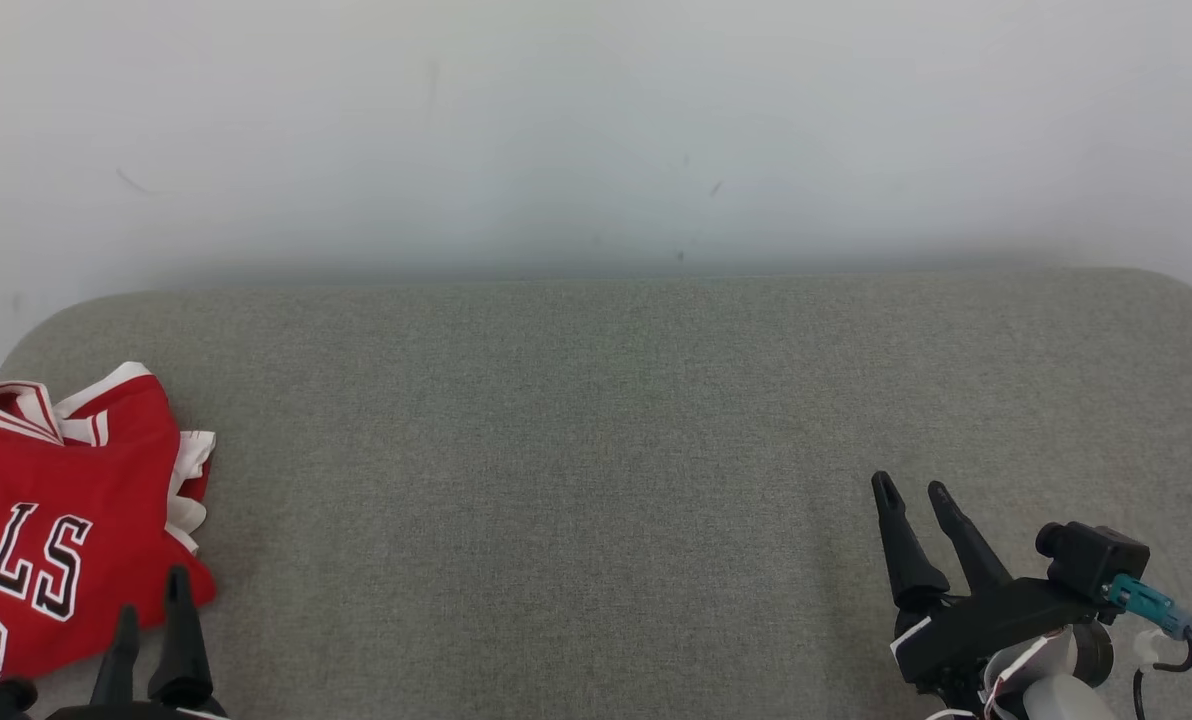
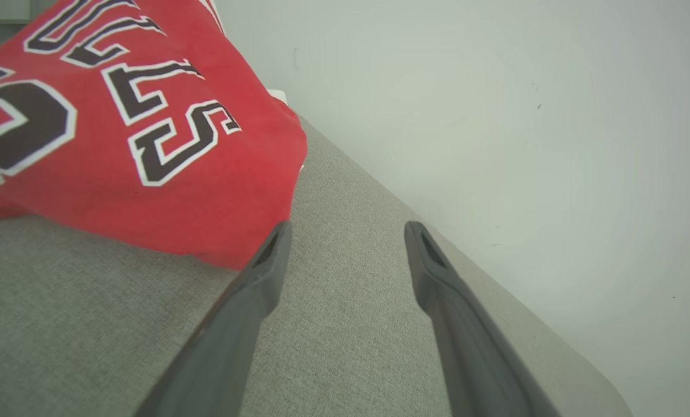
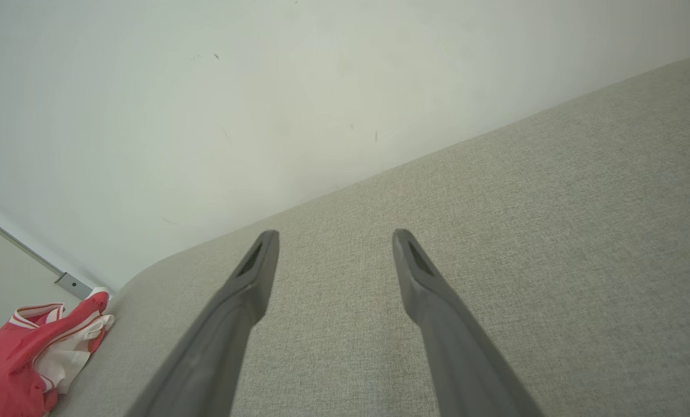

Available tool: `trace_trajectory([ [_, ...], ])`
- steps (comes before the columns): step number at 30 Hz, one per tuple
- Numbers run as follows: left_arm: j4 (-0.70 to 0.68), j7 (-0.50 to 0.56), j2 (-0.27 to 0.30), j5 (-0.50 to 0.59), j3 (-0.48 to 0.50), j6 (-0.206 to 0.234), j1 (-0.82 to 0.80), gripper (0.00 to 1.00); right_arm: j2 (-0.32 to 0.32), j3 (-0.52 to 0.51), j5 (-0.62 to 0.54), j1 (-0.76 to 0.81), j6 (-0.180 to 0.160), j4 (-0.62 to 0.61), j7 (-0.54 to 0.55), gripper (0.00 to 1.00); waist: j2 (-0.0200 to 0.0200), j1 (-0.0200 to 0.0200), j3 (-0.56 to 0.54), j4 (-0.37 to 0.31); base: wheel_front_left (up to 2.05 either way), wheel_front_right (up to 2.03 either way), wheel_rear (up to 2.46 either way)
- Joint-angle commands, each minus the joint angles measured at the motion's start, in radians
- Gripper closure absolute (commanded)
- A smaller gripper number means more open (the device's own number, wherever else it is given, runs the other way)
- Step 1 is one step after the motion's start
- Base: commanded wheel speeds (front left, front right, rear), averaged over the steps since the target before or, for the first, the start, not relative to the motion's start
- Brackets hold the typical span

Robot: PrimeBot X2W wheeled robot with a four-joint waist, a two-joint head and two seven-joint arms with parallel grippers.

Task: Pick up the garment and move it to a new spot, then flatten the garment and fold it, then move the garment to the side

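My left gripper (image 2: pixel 349 227) and right gripper (image 1: pixel 911 485) both gape wide, nothing held. The crumpled red jersey with black-and-white lettering (image 1: pixel 66 500) sits at the left end of the grey fabric cushion (image 1: pixel 556 450), right by my left gripper.

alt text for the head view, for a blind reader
A crumpled red basketball jersey with white trim and black lettering lies at the left edge of a grey fabric-covered surface against a white wall. The robot's left hand is open at the jersey's near corner; its right hand is open at the lower right.
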Motion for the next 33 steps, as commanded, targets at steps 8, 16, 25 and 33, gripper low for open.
trace_trajectory([
  [8, -0.025, -0.002, 0.028, 0.111, -0.018, 0.021, 0.006, 0.0, -0.007, -0.008, -0.101, -0.031, 0.0, 0.0, 0.006, 0.0, -0.0001, 0.0, -0.005, -0.003, 0.0, 0.0, 0.0],
  [16, -0.018, 0.005, 0.041, 0.186, -0.044, 0.023, 0.015, 0.0, -0.008, -0.003, -0.175, -0.032, 0.0, 0.024, 0.022, 0.0, -0.0001, 0.0, -0.007, -0.009, 0.0, 0.0, 0.0],
  [25, -0.017, -0.016, 0.053, 0.255, -0.049, 0.041, 0.019, 0.0, -0.009, -0.008, -0.255, -0.042, 0.0, 0.028, -0.014, 0.0, -0.0001, 0.0, -0.008, -0.015, 0.0, 0.0, 0.0],
  [33, -0.022, -0.036, 0.067, 0.319, -0.061, 0.055, 0.022, 0.0, -0.009, -0.029, -0.313, -0.049, 0.0, 0.042, -0.036, 0.0, -0.0001, 0.0, -0.011, -0.019, 0.0, 0.0, 0.0],
])
